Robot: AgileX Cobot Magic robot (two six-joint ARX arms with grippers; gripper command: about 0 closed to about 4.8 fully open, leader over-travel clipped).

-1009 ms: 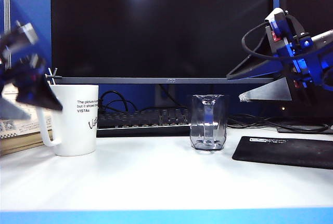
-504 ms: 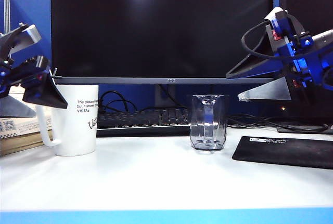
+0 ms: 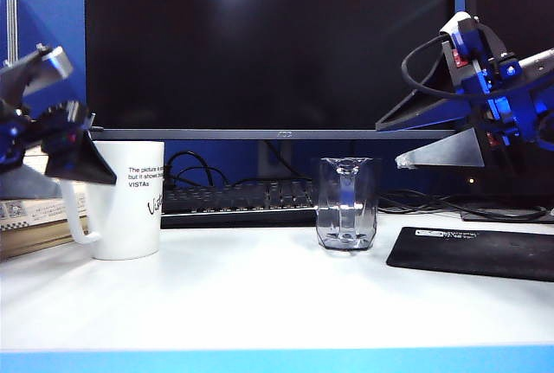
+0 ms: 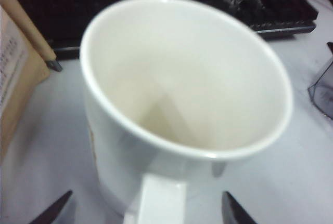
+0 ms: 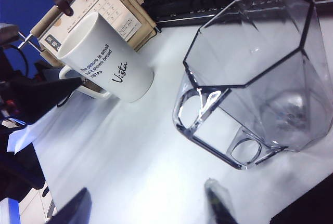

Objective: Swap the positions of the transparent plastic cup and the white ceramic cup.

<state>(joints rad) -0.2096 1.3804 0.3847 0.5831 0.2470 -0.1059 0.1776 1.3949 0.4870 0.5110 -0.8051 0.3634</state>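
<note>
Left hand (image 3: 65, 170) poised at the far left of the exterior view, just above and beside the handle side of the white ceramic cup (image 3: 125, 200), fingers spread wide with the handle between them, not yet gripped. From the left wrist view, fingertips (image 4: 52, 211) flanking the handle, cup mouth straight ahead and below, so cup lies directly in line with the hand's reach. Cup upright, long axis vertical, standing on the white surface (image 3: 277, 295) at the left, in front of a keyboard (image 3: 238, 200).

Right hand (image 3: 424, 139) held high at the right of the exterior view, fingers also wide and empty, up and to the right of the transparent plastic cup (image 3: 346, 204), well apart from it. Clear cup upright near the middle of the surface, left of a black mat (image 3: 472, 252).

Judged nearer by arm: left hand to the white cup, right hand to the clear one. Neither cup lifted yet; swap not begun.
</note>
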